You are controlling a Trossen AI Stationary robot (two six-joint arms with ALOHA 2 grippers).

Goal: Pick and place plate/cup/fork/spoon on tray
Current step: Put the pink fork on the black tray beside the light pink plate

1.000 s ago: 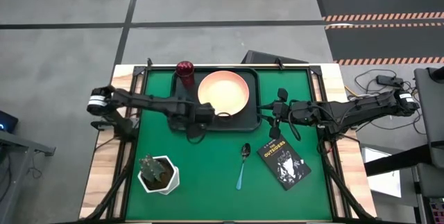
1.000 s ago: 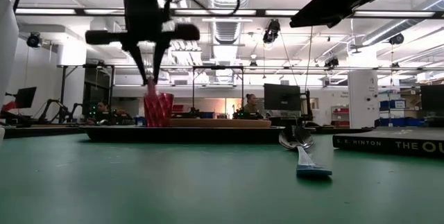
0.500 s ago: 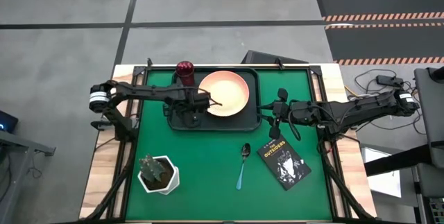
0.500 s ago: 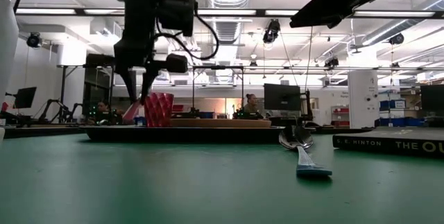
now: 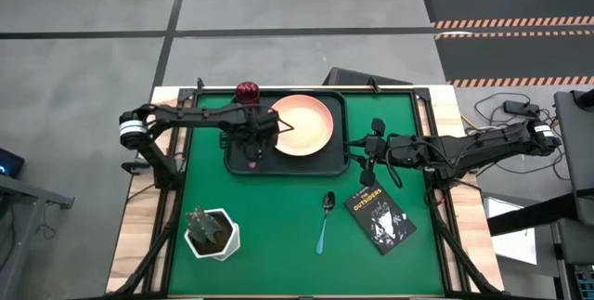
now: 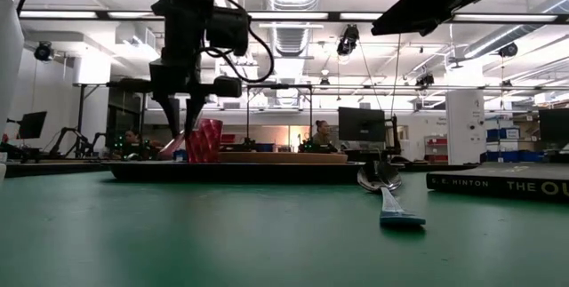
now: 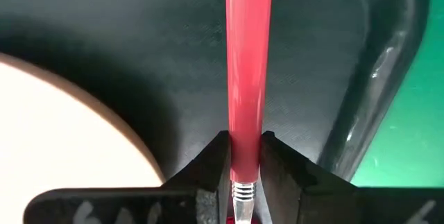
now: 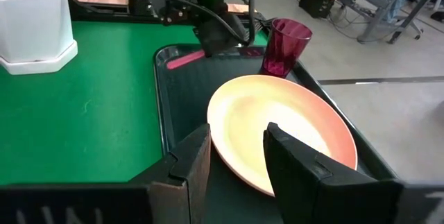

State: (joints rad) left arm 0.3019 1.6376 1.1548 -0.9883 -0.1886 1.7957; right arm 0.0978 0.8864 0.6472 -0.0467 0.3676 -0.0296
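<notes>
The black tray [image 5: 278, 166] holds the peach-orange plate [image 5: 301, 124] and, at its far left corner, the dark red cup [image 5: 246, 91]. My left gripper [image 5: 251, 147] is over the tray's left part, beside the plate. It is shut on the fork [image 7: 247, 57], whose pink-red handle also shows in the right wrist view [image 8: 184, 59]. My right gripper [image 8: 236, 148] is open and empty at the tray's right rim. The spoon [image 5: 325, 221] lies flat on the green mat, near of the tray, its blue handle toward the near edge. My left gripper pinches the fork's pink-red handle [image 7: 244, 156] between its two fingers [image 7: 214, 172], close to the silver neck at the tine end. The fingers come from above and lie across the handle. The handle slants down toward the tray floor [image 6: 173, 145]. I cannot tell whether its free end touches the floor.
A black book [image 5: 379, 216] lies on the mat right of the spoon. A white pot with a green plant [image 5: 212, 233] stands at the near left. The tray's raised rim [image 7: 374, 78] runs close beside the fork. People show in the room behind [image 6: 320, 136].
My left gripper has gone from the plate's near-left edge toward the table's far side and down, staying shut on the fork. The fork's handle has tipped from hanging below the fingers to slanting low over the tray's left part.
</notes>
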